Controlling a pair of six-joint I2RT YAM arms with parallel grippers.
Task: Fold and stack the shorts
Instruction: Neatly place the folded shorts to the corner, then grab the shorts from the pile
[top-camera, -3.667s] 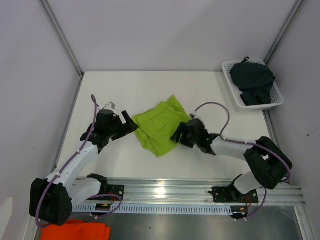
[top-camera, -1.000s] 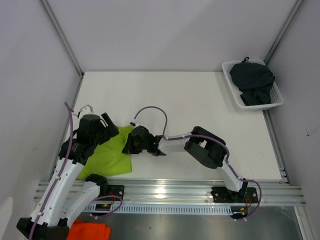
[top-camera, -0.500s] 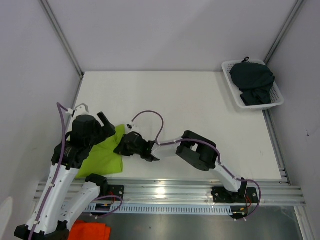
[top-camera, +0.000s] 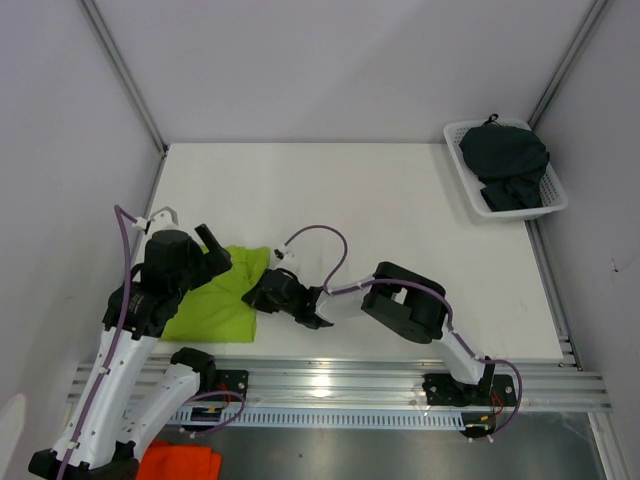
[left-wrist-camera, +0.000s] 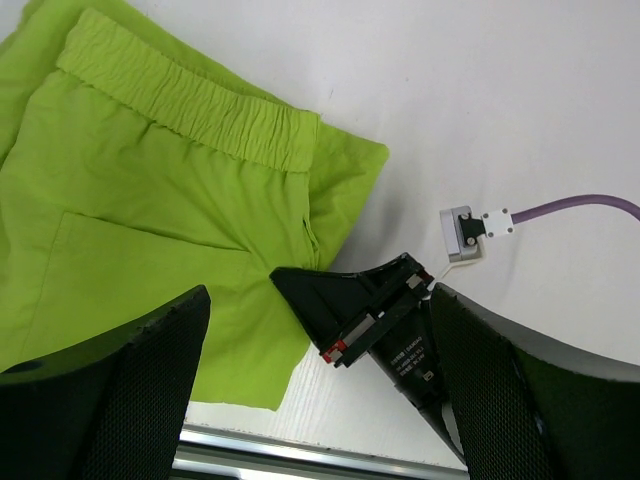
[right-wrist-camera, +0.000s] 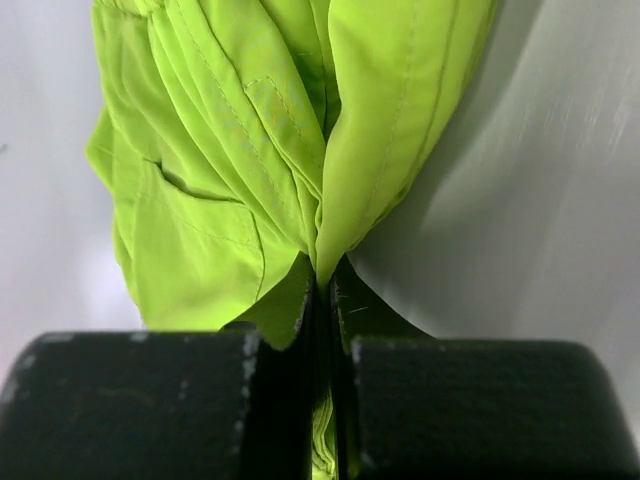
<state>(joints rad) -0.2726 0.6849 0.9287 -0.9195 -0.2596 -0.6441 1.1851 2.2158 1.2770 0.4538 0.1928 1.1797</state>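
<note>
The lime green shorts (top-camera: 215, 300) lie at the table's near left, waistband (left-wrist-camera: 190, 95) up and rumpled. My right gripper (top-camera: 262, 293) reaches across to their right edge and is shut on a bunched fold of the green fabric (right-wrist-camera: 250, 130); cloth shows pinched between its pads (right-wrist-camera: 322, 300). My left gripper (top-camera: 215, 252) hovers above the shorts' left part, its fingers (left-wrist-camera: 130, 370) spread wide with nothing between them, the right gripper (left-wrist-camera: 340, 300) visible below. The dark shorts (top-camera: 505, 165) sit heaped in the basket at the back right.
A white basket (top-camera: 455, 135) stands at the table's back right corner. A metal rail (top-camera: 400, 385) runs along the near edge. An orange cloth (top-camera: 180, 462) lies below the rail at the left. The right arm's purple cable (top-camera: 320, 240) loops over the table.
The left arm drew back to the left and stays open. The right gripper pushed left, then pulled slightly right, and the green shorts moved with it.
</note>
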